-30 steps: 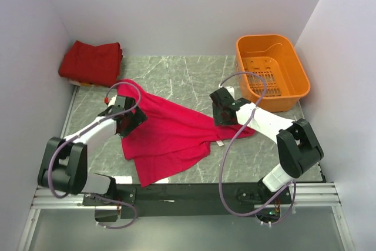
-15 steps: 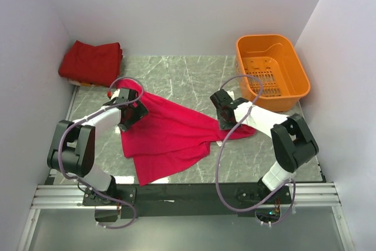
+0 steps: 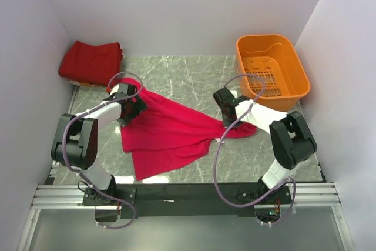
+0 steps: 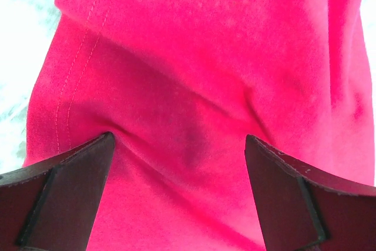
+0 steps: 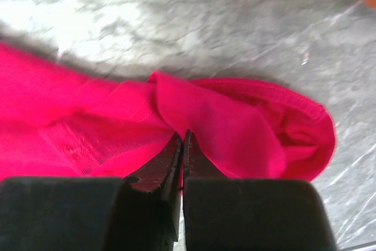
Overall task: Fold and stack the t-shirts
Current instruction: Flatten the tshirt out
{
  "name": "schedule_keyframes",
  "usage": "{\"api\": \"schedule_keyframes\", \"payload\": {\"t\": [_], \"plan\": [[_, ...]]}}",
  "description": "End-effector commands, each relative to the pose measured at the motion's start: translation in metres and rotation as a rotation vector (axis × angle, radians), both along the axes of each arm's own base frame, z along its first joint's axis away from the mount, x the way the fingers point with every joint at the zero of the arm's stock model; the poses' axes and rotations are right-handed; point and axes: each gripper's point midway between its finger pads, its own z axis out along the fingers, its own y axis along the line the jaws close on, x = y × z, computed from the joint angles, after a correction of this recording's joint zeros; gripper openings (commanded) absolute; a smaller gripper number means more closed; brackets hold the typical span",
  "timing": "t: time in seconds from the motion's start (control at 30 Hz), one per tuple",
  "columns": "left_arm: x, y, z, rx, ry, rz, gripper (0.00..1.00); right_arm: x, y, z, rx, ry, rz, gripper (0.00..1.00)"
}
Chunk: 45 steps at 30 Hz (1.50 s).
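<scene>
Cloth is met first: one crimson t-shirt (image 3: 167,133) is spread across the middle of the table (image 3: 176,72). Its far left corner is straddled by the left gripper (image 3: 134,109), fingers wide apart. Its right end is pinched by the right gripper (image 3: 230,123), fingers closed on a fold. Far left, one folded pile of darker red t-shirts (image 3: 91,63) is seen, though how many are in it cannot be told. Far right, one orange basket (image 3: 271,45) is set, with only its slotted floor shown inside.

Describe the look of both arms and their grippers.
Both the left arm and right arm have black rounded joints, white link covers and a looping mauve-grey cable. The left gripper and right gripper carry dark, flat, wedge-shaped fingers.
</scene>
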Motion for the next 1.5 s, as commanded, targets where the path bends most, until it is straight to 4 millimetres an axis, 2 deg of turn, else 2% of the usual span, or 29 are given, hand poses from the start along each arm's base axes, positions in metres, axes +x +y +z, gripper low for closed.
{"api": "schedule_keyframes", "payload": {"t": [0.0,0.1,0.13,0.17,0.23,0.27,0.33,0.37,0.5,0.53,0.6,0.63,0.67,0.7,0.73,0.77,0.8,0.87,0.9,1.03,1.13,1.17,1.27,1.47], "plan": [[0.013,0.009,-0.006,0.028,0.002,0.018,1.00,0.025,-0.008,0.028,0.019,-0.112,-0.057,0.00],[0.027,0.009,-0.007,0.019,-0.002,0.023,0.99,0.030,-0.012,0.035,0.043,-0.141,-0.074,0.00],[0.029,0.009,-0.014,0.016,0.012,0.022,0.99,0.032,-0.013,0.040,0.054,-0.158,-0.077,0.00],[0.038,0.007,-0.009,0.004,-0.004,0.019,0.99,0.034,-0.014,0.043,0.057,-0.169,-0.082,0.00],[0.044,0.007,-0.016,0.008,0.010,0.018,0.99,0.038,-0.021,0.050,0.067,-0.199,-0.110,0.00],[0.054,0.007,-0.011,0.009,-0.008,0.019,0.99,0.040,-0.024,0.053,0.070,-0.213,-0.124,0.00],[0.061,0.006,-0.015,0.016,0.002,0.016,0.99,0.046,-0.026,0.061,0.096,-0.250,-0.139,0.00],[0.071,0.005,-0.008,0.012,-0.013,0.010,0.99,0.047,-0.026,0.063,0.101,-0.257,-0.127,0.00],[0.083,0.004,0.011,0.013,-0.043,0.006,0.99,0.052,-0.008,0.069,0.193,-0.282,-0.067,0.00],[0.084,0.005,0.025,0.011,-0.073,0.012,0.99,0.053,-0.004,0.072,0.218,-0.298,-0.059,0.00],[0.072,0.009,0.032,0.018,-0.066,0.027,0.99,0.052,0.000,0.071,0.245,-0.304,-0.050,0.00],[0.068,0.014,0.050,0.025,-0.102,0.059,0.99,0.053,0.002,0.075,0.262,-0.324,-0.043,0.00],[0.054,0.020,0.046,0.039,-0.079,0.084,0.99,0.049,0.005,0.072,0.279,-0.317,-0.033,0.00],[0.042,0.025,0.062,0.043,-0.100,0.110,1.00,0.048,0.006,0.073,0.290,-0.321,-0.028,0.00],[0.033,0.031,0.066,0.054,-0.106,0.151,0.99,0.048,0.008,0.078,0.308,-0.343,-0.022,0.00],[0.014,0.037,0.056,0.065,-0.073,0.177,0.99,0.045,0.010,0.076,0.324,-0.338,-0.020,0.00],[0.003,0.042,0.069,0.060,-0.102,0.205,0.99,0.044,0.011,0.077,0.334,-0.343,-0.013,0.00],[-0.031,0.053,0.055,0.081,-0.034,0.267,0.99,0.041,0.012,0.078,0.351,-0.354,-0.007,0.00],[-0.042,0.055,0.059,0.077,-0.034,0.278,1.00,0.040,0.015,0.078,0.361,-0.352,0.001,0.00],[-0.089,0.054,0.030,0.057,0.091,0.278,1.00,0.039,0.019,0.080,0.385,-0.357,0.018,0.00],[-0.105,0.050,0.014,0.025,0.130,0.273,0.97,0.038,0.021,0.079,0.390,-0.354,0.023,0.00],[-0.103,0.047,0.013,0.010,0.119,0.269,0.90,0.039,0.021,0.080,0.391,-0.356,0.023,0.00],[-0.103,0.040,0.002,-0.029,0.124,0.259,0.80,0.038,0.021,0.079,0.385,-0.350,0.028,0.00],[-0.099,0.035,-0.014,-0.054,0.138,0.265,0.67,0.036,0.021,0.078,0.378,-0.343,0.032,0.00]]}}
